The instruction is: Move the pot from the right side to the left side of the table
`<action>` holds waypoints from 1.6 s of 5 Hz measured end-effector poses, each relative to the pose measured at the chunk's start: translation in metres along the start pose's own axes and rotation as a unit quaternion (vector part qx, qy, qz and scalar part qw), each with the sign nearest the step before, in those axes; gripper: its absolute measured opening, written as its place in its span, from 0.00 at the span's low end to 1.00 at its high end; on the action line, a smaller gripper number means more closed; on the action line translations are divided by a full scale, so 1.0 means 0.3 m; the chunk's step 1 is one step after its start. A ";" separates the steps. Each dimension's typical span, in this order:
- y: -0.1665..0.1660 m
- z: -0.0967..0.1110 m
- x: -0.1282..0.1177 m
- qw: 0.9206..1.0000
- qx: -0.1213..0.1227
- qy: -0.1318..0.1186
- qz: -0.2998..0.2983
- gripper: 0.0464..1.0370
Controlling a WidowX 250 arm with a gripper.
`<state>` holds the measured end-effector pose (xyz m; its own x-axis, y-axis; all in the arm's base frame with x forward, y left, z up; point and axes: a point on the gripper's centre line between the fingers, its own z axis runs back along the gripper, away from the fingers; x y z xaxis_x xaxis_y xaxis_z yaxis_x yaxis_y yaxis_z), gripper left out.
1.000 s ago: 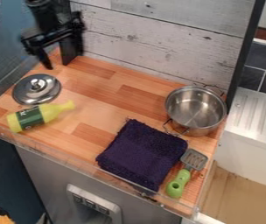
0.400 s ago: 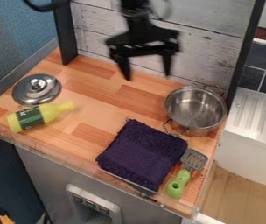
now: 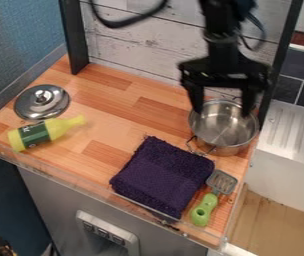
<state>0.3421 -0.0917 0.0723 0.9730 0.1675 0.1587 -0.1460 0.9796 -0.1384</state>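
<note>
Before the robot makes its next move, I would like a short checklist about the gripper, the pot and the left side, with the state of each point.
1. Gripper open for the grasp: ok, its two fingers are spread apart.
2. Pot standing upright: ok.
3. Fingers low enough to grip the pot: cannot tell from this angle.
4. Pot's near handle free of the purple towel: cannot tell, they lie very close.
5. Left side free of obstacles: not ok, the lid and yellow bottle lie there.
</note>
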 end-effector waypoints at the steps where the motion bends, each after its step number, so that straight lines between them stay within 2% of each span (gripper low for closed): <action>1: -0.034 -0.063 0.007 1.000 0.012 0.010 -0.011 0.96; 3: -0.064 -0.179 0.055 0.999 0.029 0.026 -0.010 0.96; 4: -0.065 -0.207 0.068 0.999 0.032 0.025 -0.009 0.91; 6: -0.052 -0.218 0.085 1.000 0.030 0.004 0.004 0.30; 7: -0.035 -0.227 0.077 0.999 0.033 0.007 0.013 0.10; 8: -0.019 -0.232 0.076 0.999 0.042 0.001 0.013 0.04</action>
<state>0.3774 -0.1013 0.0086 0.9690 0.1928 0.1546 -0.1857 0.9808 -0.0596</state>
